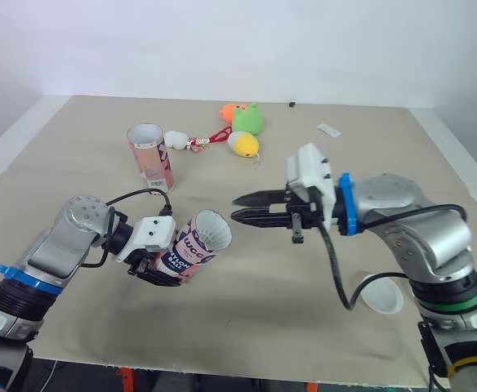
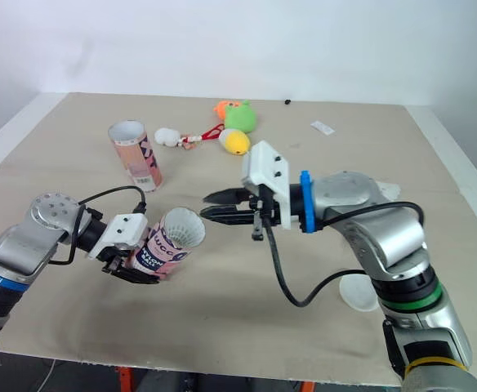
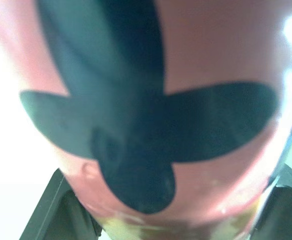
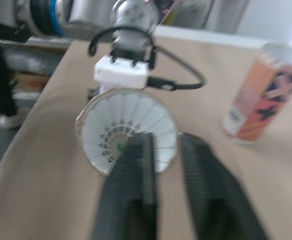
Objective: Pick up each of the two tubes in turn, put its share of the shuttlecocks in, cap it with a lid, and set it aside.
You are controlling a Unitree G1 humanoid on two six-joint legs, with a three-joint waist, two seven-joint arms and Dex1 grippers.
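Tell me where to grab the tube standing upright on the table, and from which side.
Grip the upright tube mid-body, clamping across its round wall and approaching level from the near side. Its open mouth faces up, leaving only a thin rim on top, and a white object lies close on its right.

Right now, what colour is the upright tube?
The upright tube is salmon pink with dark markings; right wrist view.
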